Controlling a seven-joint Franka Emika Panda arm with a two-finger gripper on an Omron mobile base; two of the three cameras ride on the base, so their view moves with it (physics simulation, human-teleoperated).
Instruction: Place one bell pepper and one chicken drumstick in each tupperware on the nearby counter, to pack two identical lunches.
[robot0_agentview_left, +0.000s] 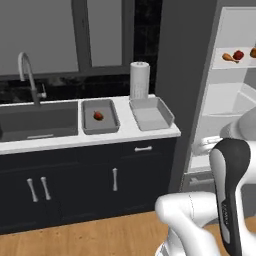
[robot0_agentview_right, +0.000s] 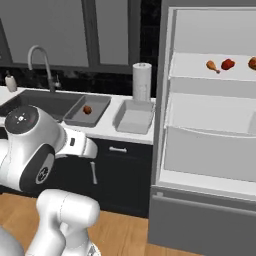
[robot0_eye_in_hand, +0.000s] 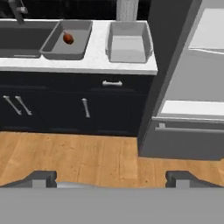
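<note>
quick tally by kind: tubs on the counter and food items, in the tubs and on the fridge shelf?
Tubs: 2, the left tub and the right tub.
Red peppers: 2, one in the left tub, one on the fridge shelf.
Drumsticks: 1, on the shelf.
Orange item at the shelf's edge: 1, kind unclear.
Total: 6.

1. Left base view: behind the arm, left side, looks forward and down at the counter; open fridge at right edge.
2. Right base view: from the right, fridge nearer, counter further left.
3. Hand view: low, further back, faces cabinets, floor.
4. All share the counter, both tupperware.
</note>
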